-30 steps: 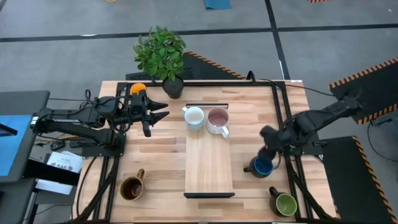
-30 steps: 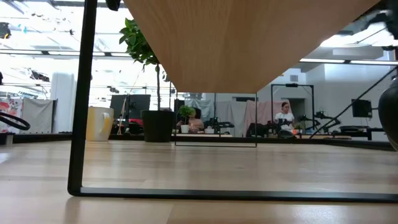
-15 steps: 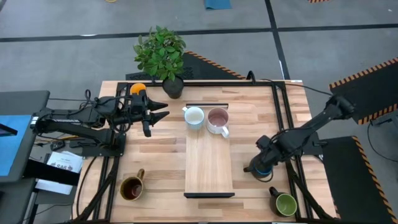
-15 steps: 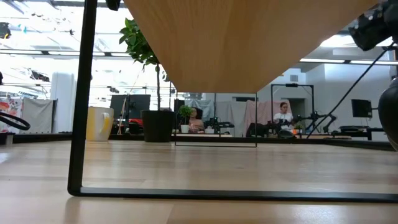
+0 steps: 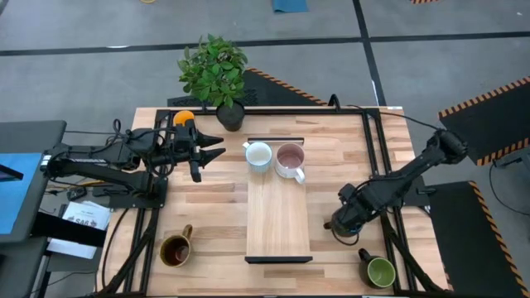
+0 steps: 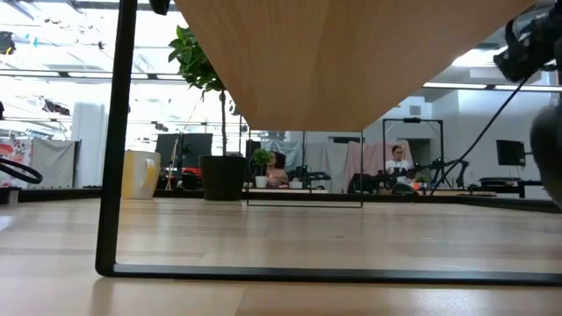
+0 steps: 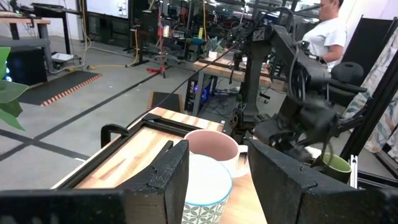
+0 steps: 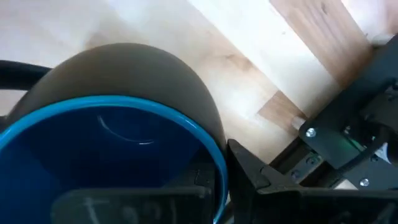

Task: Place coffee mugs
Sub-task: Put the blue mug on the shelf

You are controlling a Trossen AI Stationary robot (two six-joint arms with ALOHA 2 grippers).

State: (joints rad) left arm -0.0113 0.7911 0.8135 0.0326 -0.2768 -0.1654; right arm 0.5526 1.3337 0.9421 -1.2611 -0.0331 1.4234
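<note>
Right gripper (image 5: 344,222) is low over the dark blue round ceramic mug (image 8: 118,155) at the table's right side, one finger inside its rim, and is clenched on it; left gripper (image 5: 211,148), parted, waits beside the white and pink mugs on the wooden board (image 5: 278,223)

Left arm: stretched out high over the table's left far part, wrist level, left gripper (image 5: 217,147) pointing right, fingers parted.

Right arm: reaching in from the right, bent down steeply, right gripper (image 5: 344,222) low at the table's right near part; fingers closed on the dark blue mug.
</note>
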